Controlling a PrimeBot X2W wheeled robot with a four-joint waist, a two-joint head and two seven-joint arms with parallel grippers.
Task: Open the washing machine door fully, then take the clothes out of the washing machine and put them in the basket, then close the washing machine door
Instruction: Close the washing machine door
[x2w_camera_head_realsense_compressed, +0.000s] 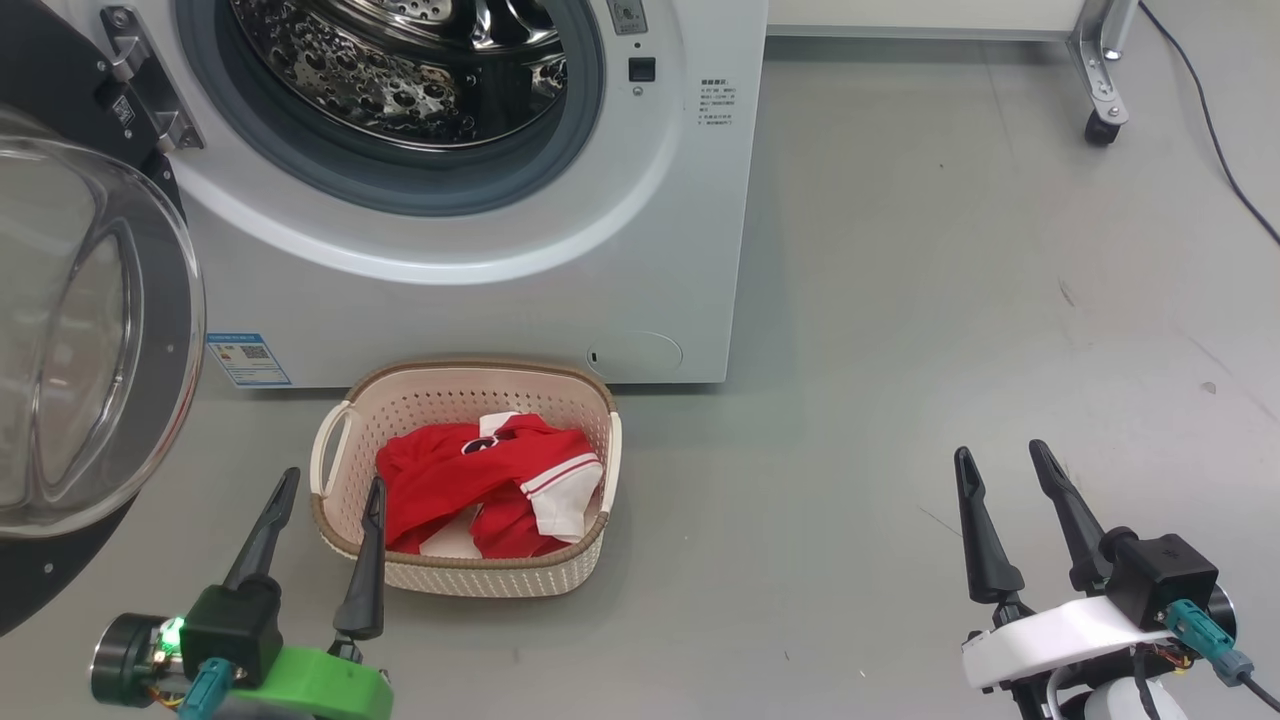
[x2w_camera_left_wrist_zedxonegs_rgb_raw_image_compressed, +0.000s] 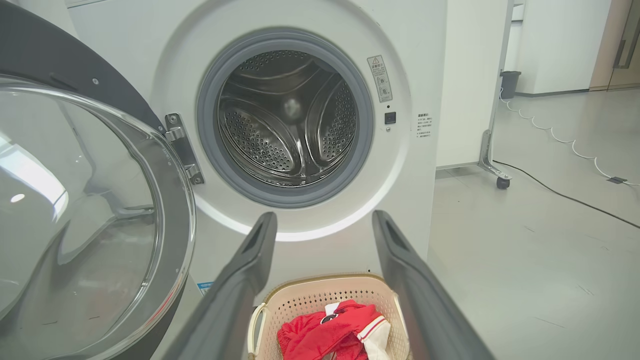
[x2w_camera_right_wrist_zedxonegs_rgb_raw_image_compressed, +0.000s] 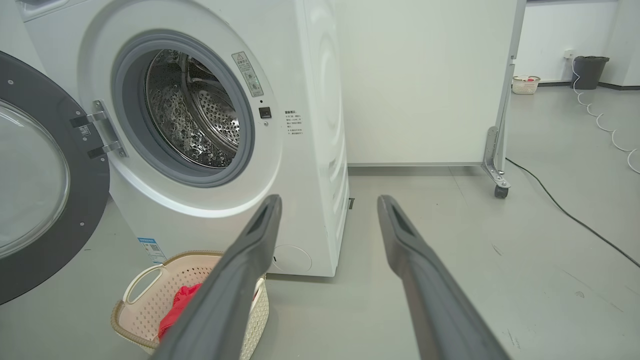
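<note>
The white washing machine has its round black washing machine door swung wide to the left on its hinge. Bare speckled metal lines the drum. The red clothes with white trim lie in the cream basket on the floor before the machine. My left gripper is open and holds nothing, just left of the basket's near corner. My right gripper is open over bare floor, far right of the basket.
A white panel on a wheeled metal foot stands right of the machine. A black cable runs over the grey floor there. A dark bin and another small basket stand by the far wall.
</note>
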